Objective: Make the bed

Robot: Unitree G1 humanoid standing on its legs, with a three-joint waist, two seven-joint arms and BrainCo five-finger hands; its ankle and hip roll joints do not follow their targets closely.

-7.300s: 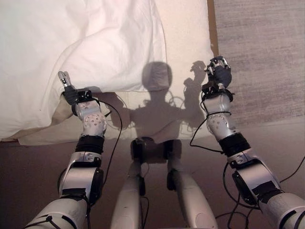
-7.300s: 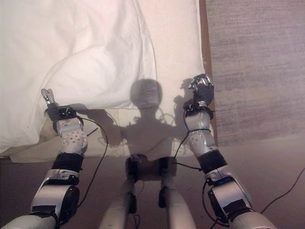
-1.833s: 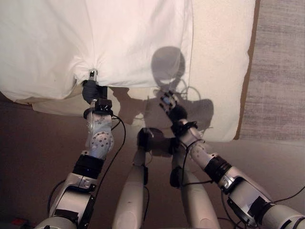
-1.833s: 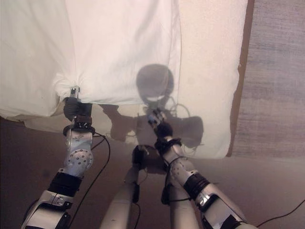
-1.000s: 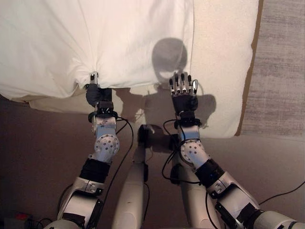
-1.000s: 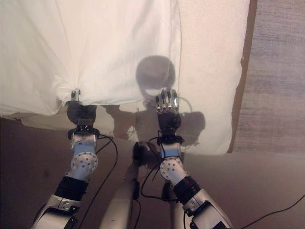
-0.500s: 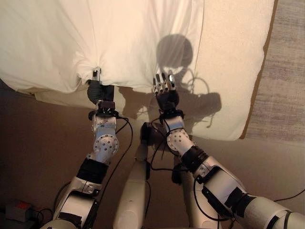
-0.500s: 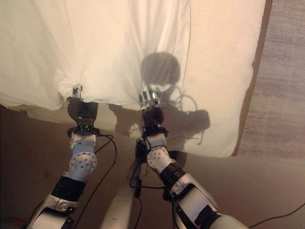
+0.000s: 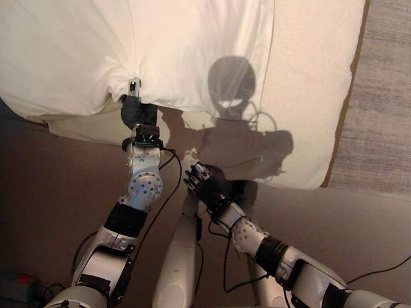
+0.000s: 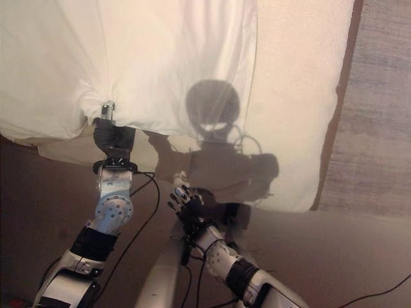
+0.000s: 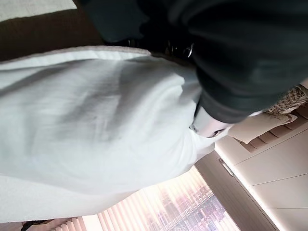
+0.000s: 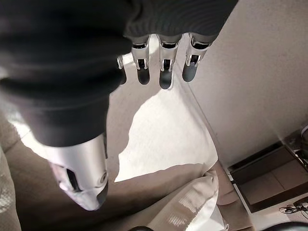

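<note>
In the left eye view, my left hand (image 9: 133, 114) is up at the near edge of the white duvet (image 9: 128, 45). My fingers are curled and they pinch a bunch of the cloth, so the duvet puckers there. The duvet lies on the bed (image 9: 308, 96) and spreads away from me and off to my left. On my right side a strip of the bed is bare. My right hand (image 9: 199, 181) hangs low, down off the bed and near me, and it holds nothing.

In the right eye view, I see the same thing. My left hand (image 10: 108, 133) is touching the duvet edge, and my right hand (image 10: 183, 199) is well apart from it. The duvet's near edge runs from left to right in front of me. So my left hand is much nearer to the cloth. I think the bare strip on my right is where the duvet must go next.

In the left wrist view, the white duvet (image 11: 96, 125) is pressed right against my hand. My fingers are hidden in the cloth there.

In the right wrist view, my fingers (image 12: 165, 62) are straight and spread a little, with my thumb (image 12: 82, 173) apart. The bed (image 12: 163, 134) lies past my fingertips, not touching them.
</note>
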